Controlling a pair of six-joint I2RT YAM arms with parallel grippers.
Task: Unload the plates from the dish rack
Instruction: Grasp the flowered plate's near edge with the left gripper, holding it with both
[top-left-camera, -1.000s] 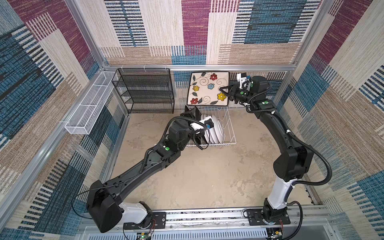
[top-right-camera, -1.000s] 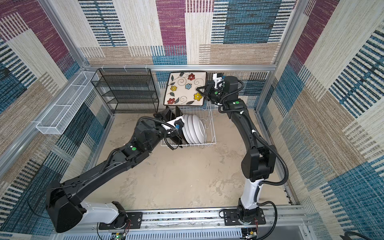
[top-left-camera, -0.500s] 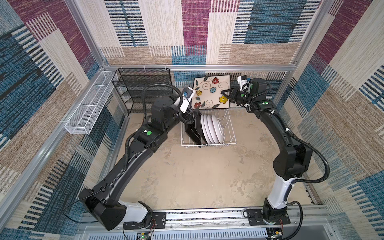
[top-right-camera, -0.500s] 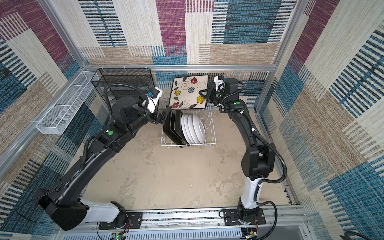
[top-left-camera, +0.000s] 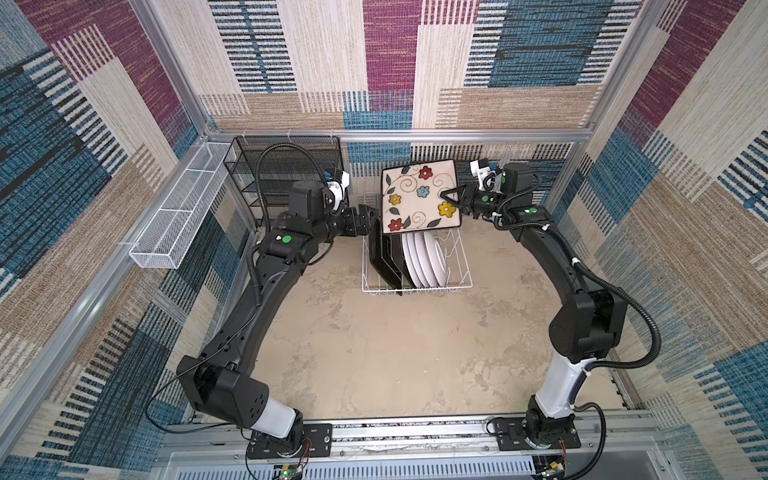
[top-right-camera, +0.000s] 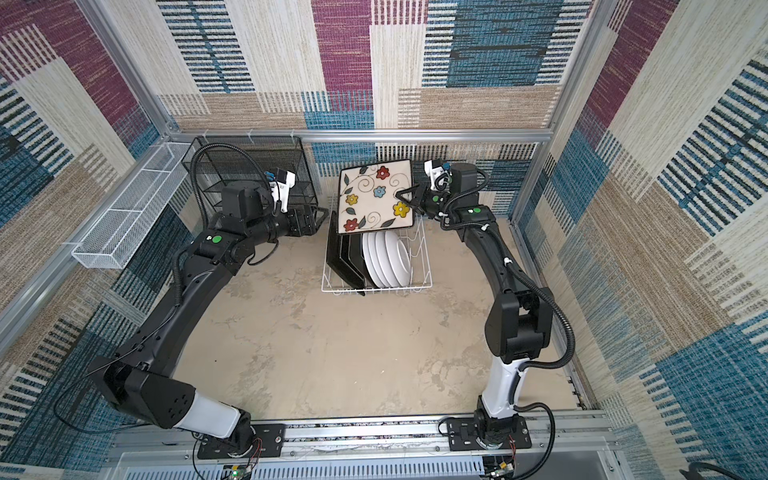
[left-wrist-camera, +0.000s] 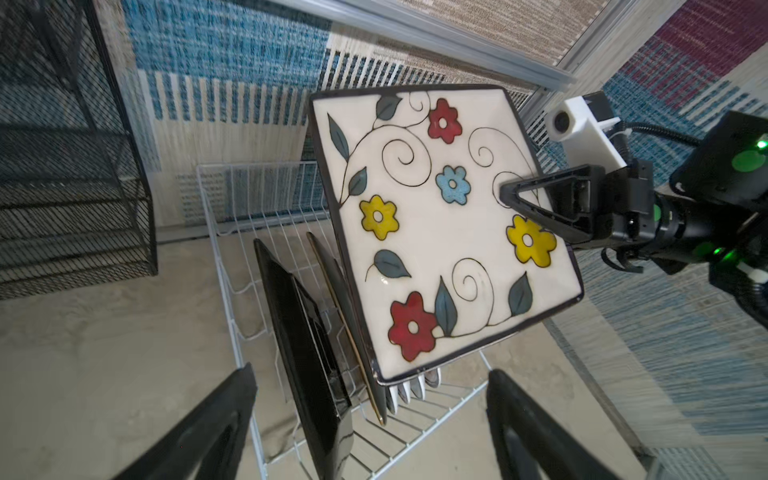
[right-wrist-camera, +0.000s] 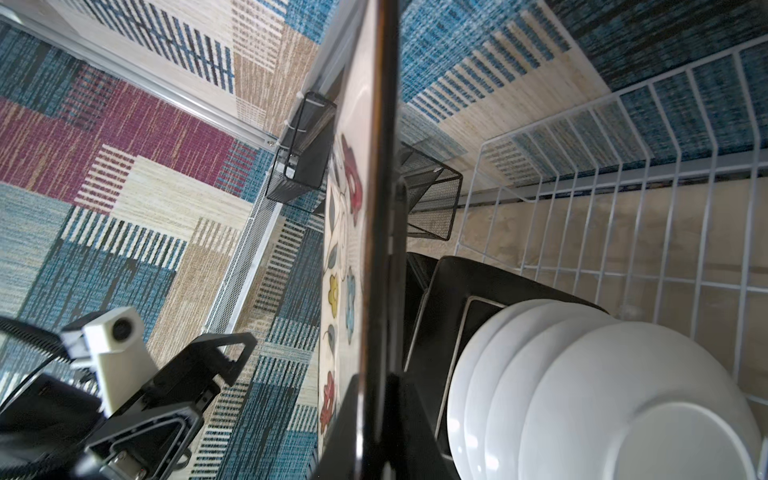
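End effector on the left (top-left-camera: 370, 216) gapes wide and empty beside the dish rack (top-left-camera: 440, 287). Square flowered plate (top-left-camera: 417, 199) hangs above the rack, pinched at its right rim by the right end effector (top-left-camera: 446, 195). Looks stiff, glazed, slick, breakable. Likely heavy for one edge, so support the free left rim.

Both arms matte black, blocky joints: left arm (top-left-camera: 249, 316), right arm (top-left-camera: 557, 257). Each has a white lowest link (top-left-camera: 561, 382) and a round green sticker (top-left-camera: 286, 239) near the wrist. A ribbed black cable conduit (top-left-camera: 638, 309) loops outside each arm, with white cable ties (top-left-camera: 575, 261) on the right. White camera housing (top-left-camera: 482, 170) at each wrist. Right hand (top-left-camera: 444, 195): hollow triangular black fingers (left-wrist-camera: 552, 208). Black base plates (top-left-camera: 320, 436) are screwed to an aluminium rail (top-left-camera: 415, 432).
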